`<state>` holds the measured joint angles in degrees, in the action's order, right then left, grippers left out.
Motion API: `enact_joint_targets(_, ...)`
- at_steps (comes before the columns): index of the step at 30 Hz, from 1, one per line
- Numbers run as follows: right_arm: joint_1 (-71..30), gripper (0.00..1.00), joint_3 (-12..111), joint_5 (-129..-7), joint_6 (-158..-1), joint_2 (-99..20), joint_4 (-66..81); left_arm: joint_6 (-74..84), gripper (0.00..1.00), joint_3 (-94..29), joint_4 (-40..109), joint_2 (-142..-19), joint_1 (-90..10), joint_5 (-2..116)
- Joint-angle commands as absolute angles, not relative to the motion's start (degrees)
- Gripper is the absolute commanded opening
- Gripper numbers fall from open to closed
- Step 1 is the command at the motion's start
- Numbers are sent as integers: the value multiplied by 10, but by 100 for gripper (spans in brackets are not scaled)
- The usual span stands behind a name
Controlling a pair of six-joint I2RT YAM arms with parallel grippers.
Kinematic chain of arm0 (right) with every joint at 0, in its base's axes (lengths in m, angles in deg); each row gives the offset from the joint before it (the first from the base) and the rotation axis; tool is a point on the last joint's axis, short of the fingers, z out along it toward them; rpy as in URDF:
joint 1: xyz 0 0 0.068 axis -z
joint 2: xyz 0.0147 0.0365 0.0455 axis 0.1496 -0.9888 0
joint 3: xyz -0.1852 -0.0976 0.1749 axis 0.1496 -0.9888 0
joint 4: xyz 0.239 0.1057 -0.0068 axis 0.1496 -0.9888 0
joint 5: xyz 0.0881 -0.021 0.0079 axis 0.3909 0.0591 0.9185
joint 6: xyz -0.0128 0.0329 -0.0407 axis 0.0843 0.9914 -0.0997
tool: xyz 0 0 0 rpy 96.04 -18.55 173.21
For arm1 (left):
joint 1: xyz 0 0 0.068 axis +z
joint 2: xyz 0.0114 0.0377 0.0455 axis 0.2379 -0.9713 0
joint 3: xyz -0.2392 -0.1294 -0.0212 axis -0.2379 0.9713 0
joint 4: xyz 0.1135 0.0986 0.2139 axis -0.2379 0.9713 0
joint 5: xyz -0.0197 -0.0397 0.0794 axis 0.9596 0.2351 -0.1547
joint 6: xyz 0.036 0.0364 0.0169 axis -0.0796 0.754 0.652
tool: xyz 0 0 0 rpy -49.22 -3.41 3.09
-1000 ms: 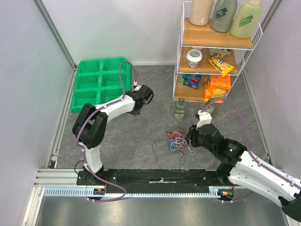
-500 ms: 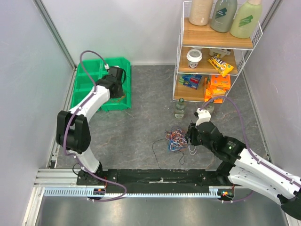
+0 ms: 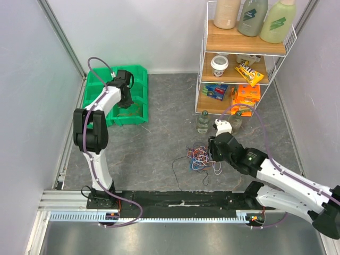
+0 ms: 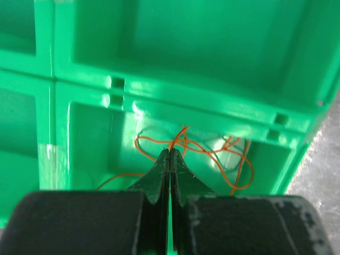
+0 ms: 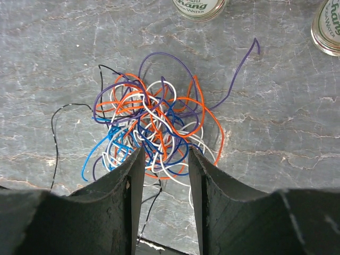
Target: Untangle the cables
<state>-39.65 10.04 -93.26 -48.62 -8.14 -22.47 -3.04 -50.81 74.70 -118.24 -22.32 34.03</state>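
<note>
While left tool point(image 4: 170, 153) pinches orange cable point(image 4: 178, 138), right tool point(image 5: 163, 153) hovers near tangle point(image 5: 151, 119)

We see a grey, marble-patterned table point(image 3: 164, 127) carrying everything. At its far left corner sits a green compartment tray point(image 3: 139, 95); at the far right stands a white wire rack point(image 3: 203, 79). Two small bottles point(image 3: 202, 122) point(image 3: 236, 121) stand just in front of the rack. Nearer the middle, cables point(image 3: 199, 158) lie in a loose multicoloured tangle, one black strand point(image 3: 175, 172) trailing out toward us.
</note>
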Motion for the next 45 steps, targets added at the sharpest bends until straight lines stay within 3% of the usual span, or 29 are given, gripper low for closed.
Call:
enact_joint_targets(1,-396,46,144,-953,-517,-118,-204,-4,2,-577,780,-1228,-214,338)
enact_joint_targets(5,-389,46,190,-943,-555,-169,-206,-11,3,-580,805,-1224,-212,356)
enact_joint_targets(10,-327,49,235,-811,-597,-242,-216,-15,57,-507,789,-1118,-213,402)
enact_joint_targets(13,-318,58,276,-780,-606,-276,-276,-37,80,-504,816,-1067,-213,424)
enact_joint_targets(17,-307,69,296,-756,-609,-268,-338,-53,96,-550,892,-1046,-231,453)
enact_joint_targets(20,-303,72,286,-736,-622,-257,-363,-62,97,-558,932,-1019,-270,452)
enact_joint_targets(22,-299,73,267,-736,-624,-251,-367,-82,89,-545,931,-983,-308,484)
enact_joint_targets(26,-271,71,229,-727,-604,-255,-364,-91,74,-455,825,-963,-439,651)
enact_joint_targets(29,-263,70,239,-750,-612,-260,-365,-115,75,-396,707,-986,-516,759)
enact_joint_targets(34,-225,64,233,-768,-613,-289,-368,-104,79,-386,609,-1048,-601,800)
enact_joint_targets(38,-209,61,233,-756,-611,-295,-351,-102,59,-398,602,-1097,-619,825)
enact_joint_targets(45,-208,54,213,-722,-606,-315,-320,-75,45,-417,646,-1124,-630,788)
